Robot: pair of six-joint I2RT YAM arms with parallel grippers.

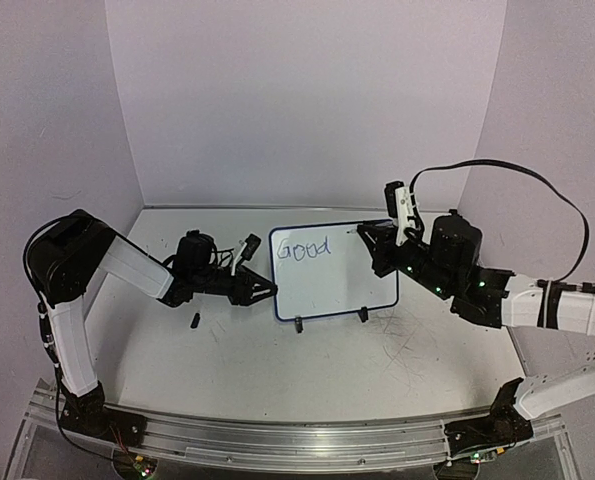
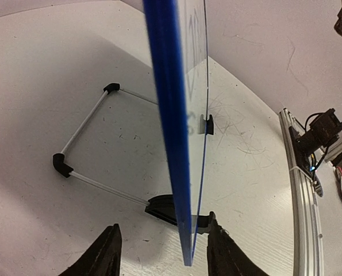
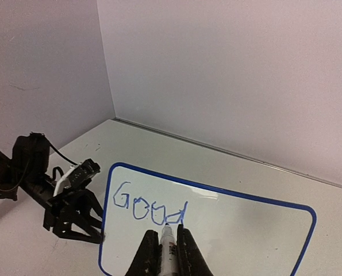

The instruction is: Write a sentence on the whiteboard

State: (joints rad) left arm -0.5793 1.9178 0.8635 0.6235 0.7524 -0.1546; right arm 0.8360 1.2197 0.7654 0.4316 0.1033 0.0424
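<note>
- Logging the whiteboard (image 1: pixel 332 275) as standing upright on its two black feet (image 1: pixel 299 323) mid-worktop (image 1: pixel 227 370), writing face turned toward the arm bases.
- Reading one word only, "Good", as the start of the sentence (image 1: pixel 304 247), sitting toward 10 o'clock on the board face. In the right wrist view the same blue lettering (image 3: pixel 150 207) is filling the upper-left part.
- Noting the rest of the top line toward 3 o'clock and the whole lower half toward 6 o'clock as bare white.
- Recording the right tool (image 1: pixel 377 245) at 2 o'clock of the board. In its own view this tool (image 3: pixel 166 240) is clamped on a marker (image 3: pixel 168 248), tip touching or just off the surface under the last "d"; cannot tell which.
- Recording the left tool (image 1: pixel 262 290) at 9 o'clock of the board, at its left edge. In the left wrist view the tool (image 2: pixel 162 247) is spread apart, straddling the blue frame edge (image 2: pixel 171 115) with a clear gap on one side, so bracing rather than squeezing, by judgement.
- Spotting a small dark item (image 1: pixel 194 321) lying on the worktop at 8 o'clock of the board; too small to identify.
- Judging progress as early: first word down, remaining words not yet written, with ample blank area left for them.
</note>
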